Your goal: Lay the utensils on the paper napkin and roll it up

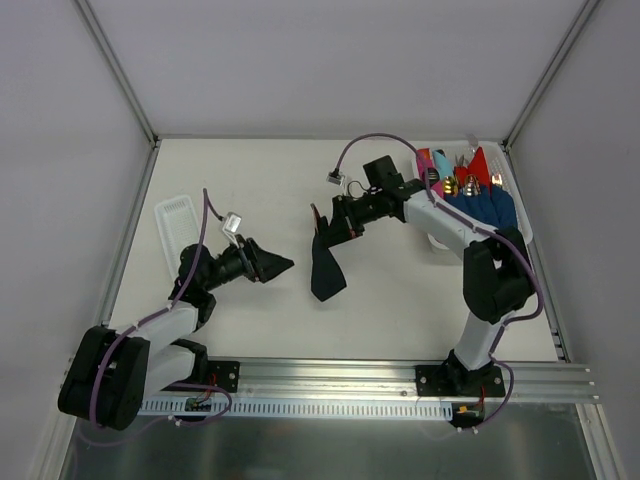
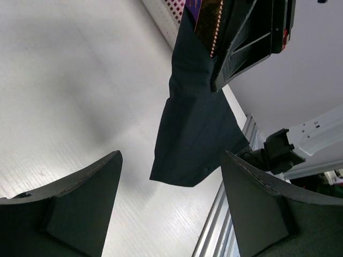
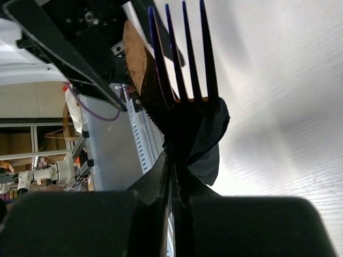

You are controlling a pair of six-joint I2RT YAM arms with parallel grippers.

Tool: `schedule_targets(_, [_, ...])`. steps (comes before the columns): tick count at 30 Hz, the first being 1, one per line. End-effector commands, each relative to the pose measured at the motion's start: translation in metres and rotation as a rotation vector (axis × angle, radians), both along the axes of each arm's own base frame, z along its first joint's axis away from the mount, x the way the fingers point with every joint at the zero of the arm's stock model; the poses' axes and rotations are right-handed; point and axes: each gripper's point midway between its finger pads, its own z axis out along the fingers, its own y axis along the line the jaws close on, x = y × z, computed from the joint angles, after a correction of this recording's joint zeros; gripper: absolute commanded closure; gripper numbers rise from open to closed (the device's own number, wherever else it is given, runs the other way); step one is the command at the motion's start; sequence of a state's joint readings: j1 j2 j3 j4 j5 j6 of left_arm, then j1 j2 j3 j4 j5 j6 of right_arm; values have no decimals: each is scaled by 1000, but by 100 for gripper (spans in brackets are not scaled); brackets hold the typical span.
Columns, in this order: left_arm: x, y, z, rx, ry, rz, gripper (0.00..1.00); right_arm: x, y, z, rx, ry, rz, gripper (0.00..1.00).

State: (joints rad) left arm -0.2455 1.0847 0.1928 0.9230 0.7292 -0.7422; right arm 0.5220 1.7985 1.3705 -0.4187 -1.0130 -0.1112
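My right gripper point(image 1: 322, 226) is shut on the paper napkin point(image 1: 327, 270) and holds it above the middle of the table, the near-black sheet hanging down loosely. The utensils are clamped with it. In the right wrist view a dark fork point(image 3: 184, 59) and a copper knife point(image 3: 136, 60) with a serrated edge stick out past my right gripper point(image 3: 179, 156), and the napkin point(image 3: 208, 143) drapes behind them. My left gripper point(image 1: 281, 265) stands open just left of the hanging napkin, apart from it. In the left wrist view the napkin point(image 2: 195, 128) hangs beyond my left gripper point(image 2: 170, 156), nothing between its fingers.
A tray point(image 1: 523, 232) at the back right holds several rolled napkins in blue, red and pink with utensils. A white plastic basket point(image 1: 176, 216) lies at the back left. An aluminium rail point(image 1: 330, 378) runs along the near edge.
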Motion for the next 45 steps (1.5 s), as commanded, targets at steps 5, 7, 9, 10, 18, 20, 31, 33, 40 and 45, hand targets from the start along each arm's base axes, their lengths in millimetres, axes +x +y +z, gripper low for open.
schedule_targets(5, [-7,-14,69,-58,-301,-207,26,-31,-8,94,178,-165,124,100])
schedule_targets(7, [-12,-17,80,-91,-308,-259,27,-39,-10,104,192,-188,142,100])
schedule_targets(9, [-20,-19,91,-116,-375,-309,26,-45,-11,111,204,-199,156,100])
schedule_targets(10, [-22,-21,96,-129,-390,-326,26,-48,-12,114,208,-201,164,100])
schedule_targets(18, [-42,-33,124,-154,-505,-444,27,-78,-5,129,236,-249,253,100])
schedule_targets(20, [-48,-35,132,-158,-532,-463,26,-83,-4,132,240,-256,264,100])
schedule_targets(31, [-71,-53,161,-153,-641,-548,27,-103,3,156,287,-280,320,100])
schedule_targets(33, [-72,-54,163,-152,-644,-556,27,-106,3,161,292,-285,322,100])
schedule_targets(40, [-85,-58,178,-160,-672,-626,26,-113,6,172,315,-274,346,100])
schedule_targets(45, [-91,-62,184,-161,-677,-669,27,-119,9,177,329,-274,367,100])
